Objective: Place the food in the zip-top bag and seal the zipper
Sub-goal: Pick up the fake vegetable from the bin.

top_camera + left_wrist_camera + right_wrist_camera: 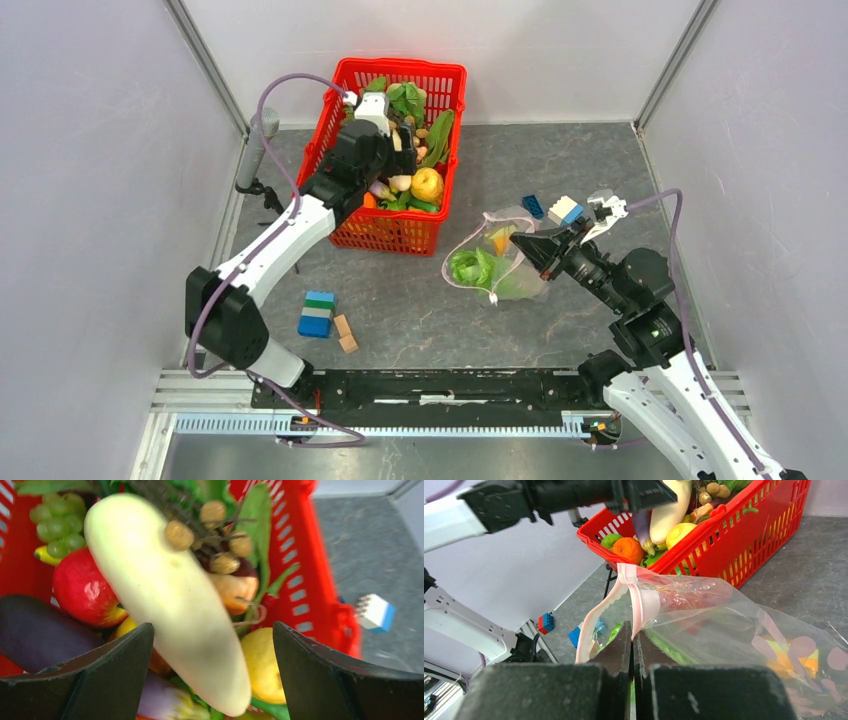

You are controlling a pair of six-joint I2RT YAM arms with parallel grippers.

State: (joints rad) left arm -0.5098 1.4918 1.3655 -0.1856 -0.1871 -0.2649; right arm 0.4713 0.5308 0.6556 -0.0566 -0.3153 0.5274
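Two arms: L end effector [212, 630] spread wide astride white radish [165, 595] in basket [310, 595]. R end effector [633, 635] pinched tight on bag [724, 615] mouth.

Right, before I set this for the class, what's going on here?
The left arm's fingers stand open astride the white radish, among other food in the red basket. The right arm's fingers are shut on the zip-top bag's pink zipper, holding the mouth up. Leafy greens are already inside the bag; the zipper is unsealed.

Blurred white radish [170, 605]; eggplant [35, 630] cut off at left edge, bottom hidden.
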